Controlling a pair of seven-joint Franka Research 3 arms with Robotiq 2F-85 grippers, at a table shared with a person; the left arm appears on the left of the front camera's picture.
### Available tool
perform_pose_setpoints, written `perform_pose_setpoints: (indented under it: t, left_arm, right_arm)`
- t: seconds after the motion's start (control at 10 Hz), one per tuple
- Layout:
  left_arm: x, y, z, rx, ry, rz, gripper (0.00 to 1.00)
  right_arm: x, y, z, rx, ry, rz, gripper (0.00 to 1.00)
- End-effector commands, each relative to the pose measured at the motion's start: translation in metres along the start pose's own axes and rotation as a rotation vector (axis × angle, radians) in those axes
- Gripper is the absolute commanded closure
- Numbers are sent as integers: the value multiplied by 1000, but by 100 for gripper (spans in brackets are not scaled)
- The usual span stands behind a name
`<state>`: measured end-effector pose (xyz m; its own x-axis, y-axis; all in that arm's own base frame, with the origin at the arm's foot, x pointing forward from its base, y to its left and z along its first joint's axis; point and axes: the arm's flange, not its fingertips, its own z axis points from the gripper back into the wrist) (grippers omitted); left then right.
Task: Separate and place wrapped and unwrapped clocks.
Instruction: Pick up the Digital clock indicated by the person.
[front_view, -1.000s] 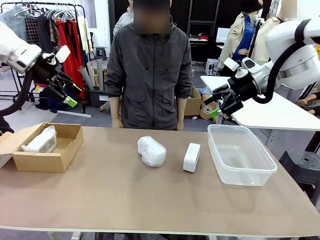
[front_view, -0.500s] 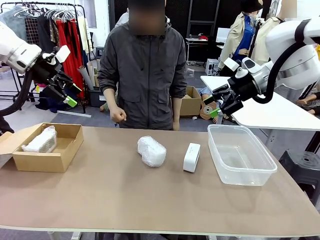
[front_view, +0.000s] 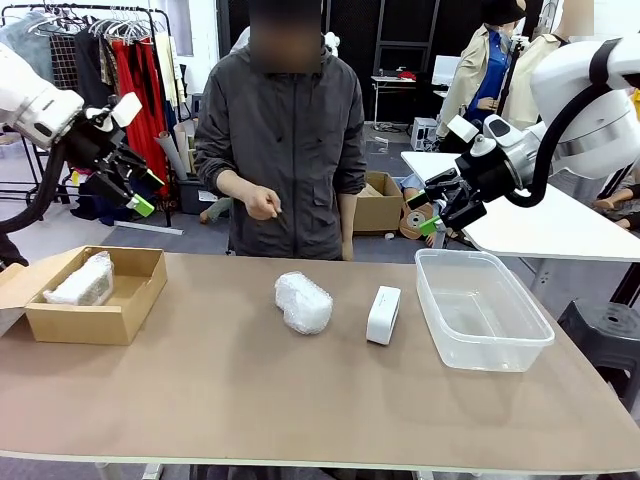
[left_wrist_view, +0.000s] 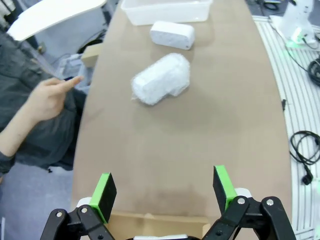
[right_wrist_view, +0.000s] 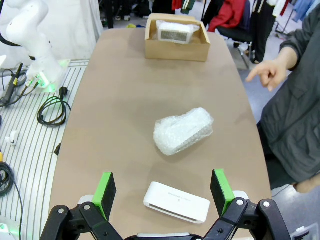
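1. both claws hang above the table with jaws wide apart and nothing in them: left gripper (front_view: 147, 190) at 9 o'clock, right gripper (front_view: 424, 212) at 3 o'clock.
2. the blocky wrapped bundle (front_view: 82, 282) lies in the cardboard box (front_view: 90, 322) at the table's 9 o'clock end. the rounded wrapped bundle (front_view: 303, 302) lies mid-table. the bare clock (front_view: 383, 315) sits near it at 3 o'clock, not touching, with the clear tub (front_view: 500, 345) beyond.
3. likely next: the left arm takes the rounded bundle. come straight down, span its narrow width, and squeeze softly, since the wrap gives.
4. lift it before swinging towards 9 o'clock, or it may knock the cardboard box's wall.
5. the person's hand (front_view: 262, 205) is raised at 12 o'clock, so stay clear of it.
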<state>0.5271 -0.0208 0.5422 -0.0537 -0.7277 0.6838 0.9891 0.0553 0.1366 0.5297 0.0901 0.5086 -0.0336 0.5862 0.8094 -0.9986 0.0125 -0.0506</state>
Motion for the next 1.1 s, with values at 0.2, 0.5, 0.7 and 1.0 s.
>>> perform_pose_setpoints:
  t: [0.2,0.5,0.7,1.0]
  left_arm:
    - [1,8,4,-54,-58,-53,0]
    - [2,0,-4,-56,-21,-15,0]
    - [2,0,-4,-56,-21,-15,0]
    - [2,0,-4,-56,-21,-15,0]
  right_arm:
    - [1,1,1,5,5,6,0]
    - [1,1,1,5,5,6,0]
    - [1,1,1,5,5,6,0]
    - [1,1,1,5,5,6,0]
